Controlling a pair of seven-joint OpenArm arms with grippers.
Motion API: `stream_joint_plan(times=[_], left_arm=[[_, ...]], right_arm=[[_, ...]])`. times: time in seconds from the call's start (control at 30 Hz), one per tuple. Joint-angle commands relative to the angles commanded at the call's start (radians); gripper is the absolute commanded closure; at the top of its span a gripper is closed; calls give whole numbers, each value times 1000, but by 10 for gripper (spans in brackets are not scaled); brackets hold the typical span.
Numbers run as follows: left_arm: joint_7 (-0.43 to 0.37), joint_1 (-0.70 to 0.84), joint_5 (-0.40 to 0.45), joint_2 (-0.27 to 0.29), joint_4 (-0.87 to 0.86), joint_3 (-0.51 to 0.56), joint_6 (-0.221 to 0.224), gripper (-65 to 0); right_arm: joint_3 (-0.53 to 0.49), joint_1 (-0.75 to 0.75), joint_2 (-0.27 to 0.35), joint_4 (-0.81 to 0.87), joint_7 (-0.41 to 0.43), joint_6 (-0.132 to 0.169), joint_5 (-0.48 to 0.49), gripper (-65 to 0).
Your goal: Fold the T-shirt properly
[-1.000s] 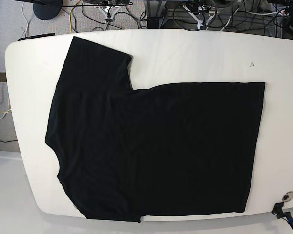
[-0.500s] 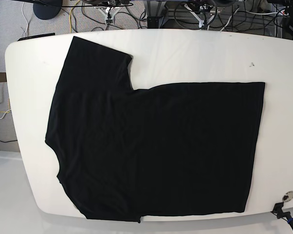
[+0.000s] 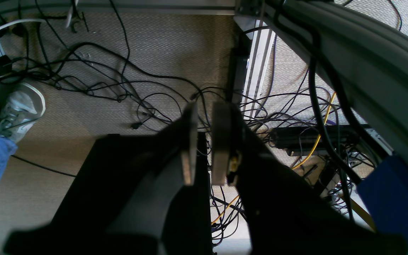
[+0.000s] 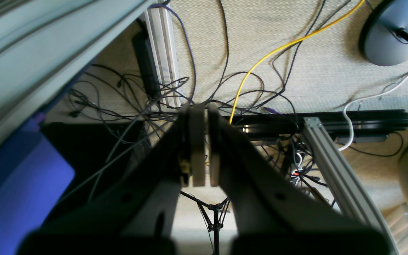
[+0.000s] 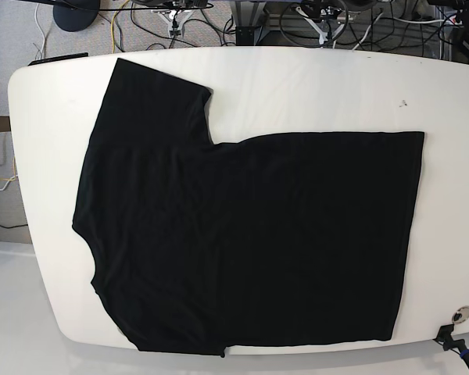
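The black T-shirt (image 5: 250,234) lies flat on the white table (image 5: 313,86), with one sleeve (image 5: 152,98) spread toward the far left and its straight hem at the right. Neither gripper is over the table in the base view. In the left wrist view my left gripper (image 3: 205,113) hangs over the floor, its fingers (image 3: 190,148) close together and holding nothing. In the right wrist view my right gripper (image 4: 204,109) also hangs over the floor, with its fingers (image 4: 197,148) nearly touching and empty.
Tangled cables (image 3: 126,88) and aluminium frame rails (image 4: 335,170) cover the floor behind the table. A person's grey shoe (image 3: 16,109) stands at the left of the left wrist view. A small round metal fitting (image 5: 460,316) sits at the table's near right edge.
The T-shirt has not moved. Only small arm parts at the top edge of the base view have shifted slightly.
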Motion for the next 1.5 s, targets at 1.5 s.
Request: stream_joint_plan(times=[1.5], left_arm=[[31,2,-19,1,2,27,-7,-55]], right_arm=[[3,-14,1,8,16,29,-31,-11]])
